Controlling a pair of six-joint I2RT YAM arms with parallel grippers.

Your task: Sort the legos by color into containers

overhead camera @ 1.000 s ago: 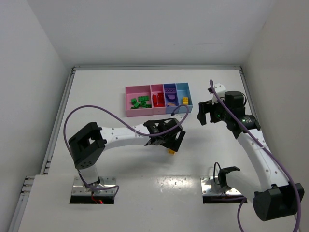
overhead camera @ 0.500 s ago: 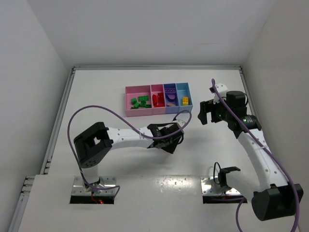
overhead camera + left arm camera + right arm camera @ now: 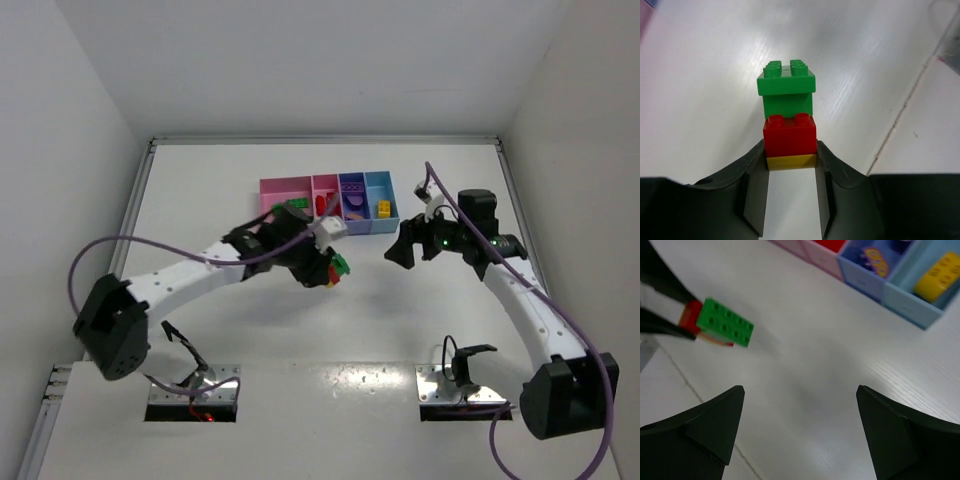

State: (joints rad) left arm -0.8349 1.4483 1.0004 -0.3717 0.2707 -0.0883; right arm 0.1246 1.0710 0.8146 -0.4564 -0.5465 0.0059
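My left gripper (image 3: 328, 268) is shut on a small clump of legos (image 3: 338, 266), held above the table in front of the containers (image 3: 264, 212). In the left wrist view the clump (image 3: 789, 135) is a green brick over a red one over a thin yellow one, and the fingers (image 3: 754, 175) clamp the red and yellow part. The right gripper (image 3: 397, 252) stands open to the clump's right, holding nothing. In the right wrist view the clump (image 3: 724, 323) hangs at upper left, beyond the open gripper (image 3: 800, 388).
The four joined bins hold sorted bricks: green (image 3: 291, 212) in the wide pink one, red (image 3: 325, 206) in the narrow pink one, purple (image 3: 352, 208) in the purple-blue one, yellow (image 3: 383, 208) in the light blue one (image 3: 912, 300). White walls close in the table on three sides.
The left gripper has shut on the clump and lifted it off the table, up and to the left. The right gripper has swung left and turned towards the clump.
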